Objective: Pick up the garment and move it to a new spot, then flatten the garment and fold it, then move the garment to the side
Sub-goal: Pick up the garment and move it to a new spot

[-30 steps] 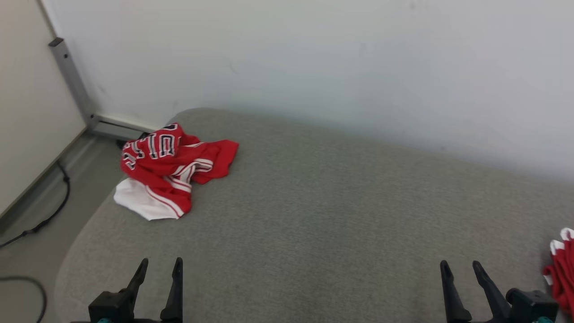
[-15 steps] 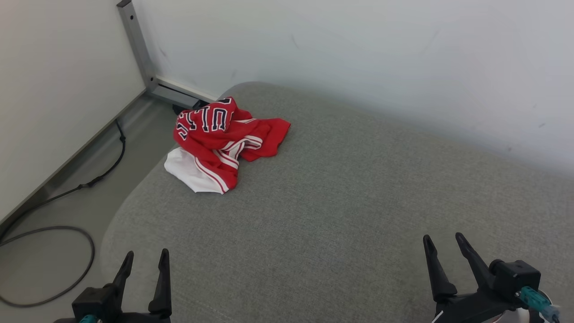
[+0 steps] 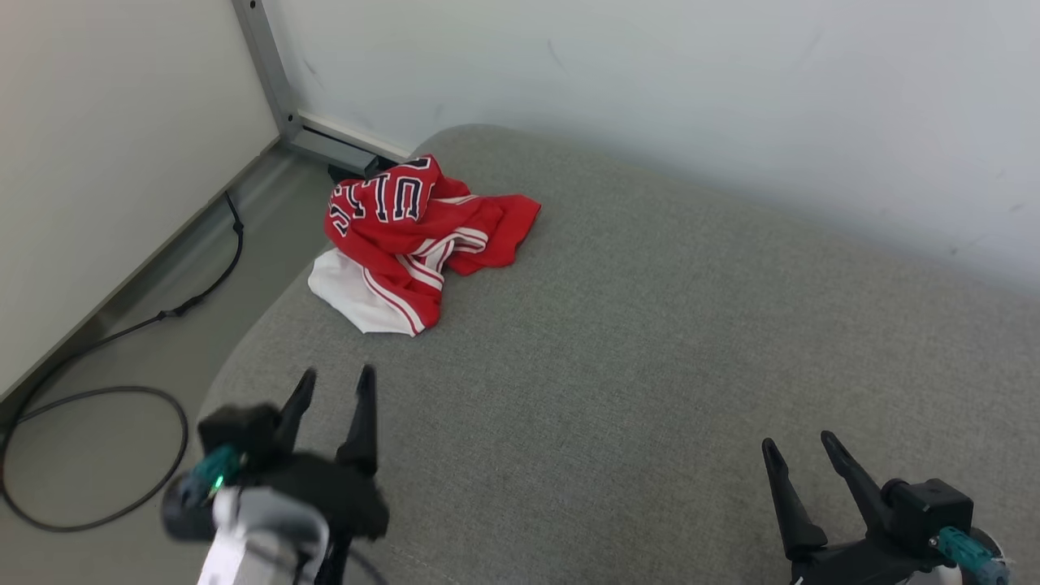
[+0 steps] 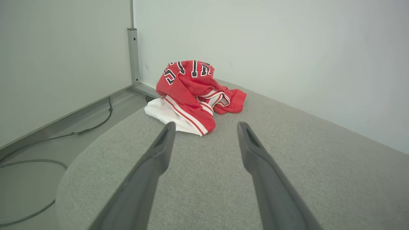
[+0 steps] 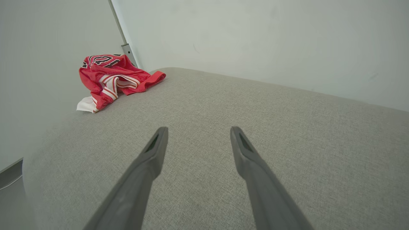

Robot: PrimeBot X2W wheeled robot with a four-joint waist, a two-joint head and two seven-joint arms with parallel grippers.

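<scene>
Plainly, the left gripper stood with its jaws spread wide, holding nothing, over the grey cushion near its left edge. The right gripper was likewise wide and empty. The red and white garment lay crumpled at the cushion's far left corner, ahead of the left gripper, apart from it and well away from the right.

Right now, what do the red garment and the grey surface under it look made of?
garment: thin synthetic jersey knit, probably polyester; limp crumpled folds, faint sheen, black-and-white lettering, white striped trim. White part could be lining or a second piece, unclear.
grey surface: matte heathered woven upholstery, likely over padding, by its visible weave and rounded soft edge.
</scene>
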